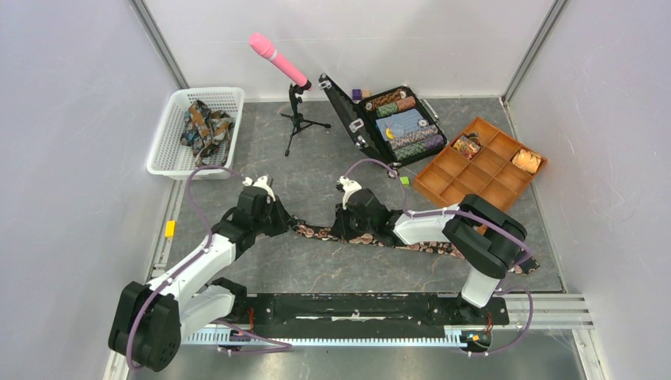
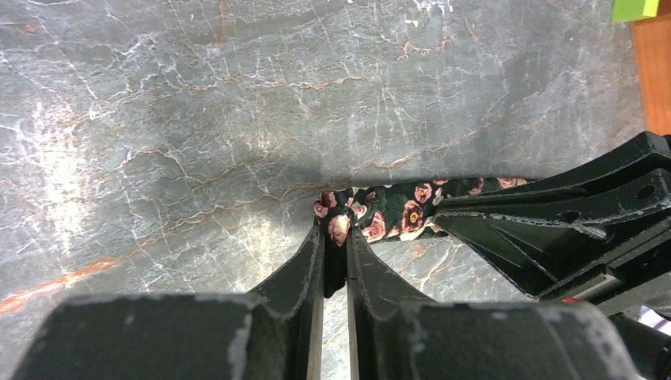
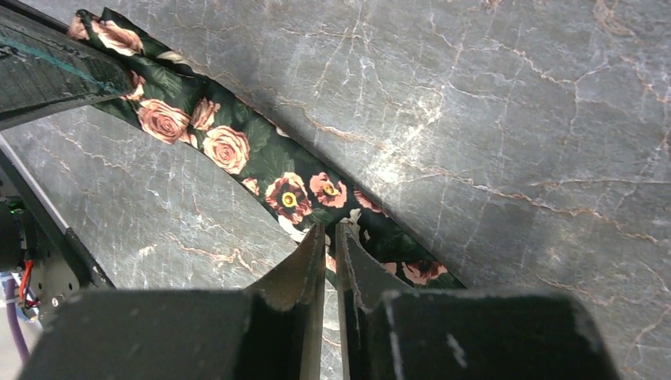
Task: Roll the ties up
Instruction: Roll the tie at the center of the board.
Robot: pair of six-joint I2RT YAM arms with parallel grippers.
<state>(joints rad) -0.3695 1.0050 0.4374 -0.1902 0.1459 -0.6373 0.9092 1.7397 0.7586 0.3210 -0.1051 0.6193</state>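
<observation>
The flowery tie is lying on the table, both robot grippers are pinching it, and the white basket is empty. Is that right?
Not quite. The white basket is not empty: the top view shows a heap of patterned ties in it. The rest is right: the flowery tie lies on the table, with the left gripper and the right gripper both pinching it.

Grey marble-pattern tabletop (image 1: pixel 316 170) with rust and white veins, soft glare patches. Plain pale back wall (image 1: pixel 356 39), left wall (image 1: pixel 71 119) and right wall (image 1: pixel 609 119) box it in. Aluminium corner posts (image 1: pixel 162 43) at both back corners. Metal rail (image 1: pixel 546 305) along near edge. Even, diffuse light.
</observation>
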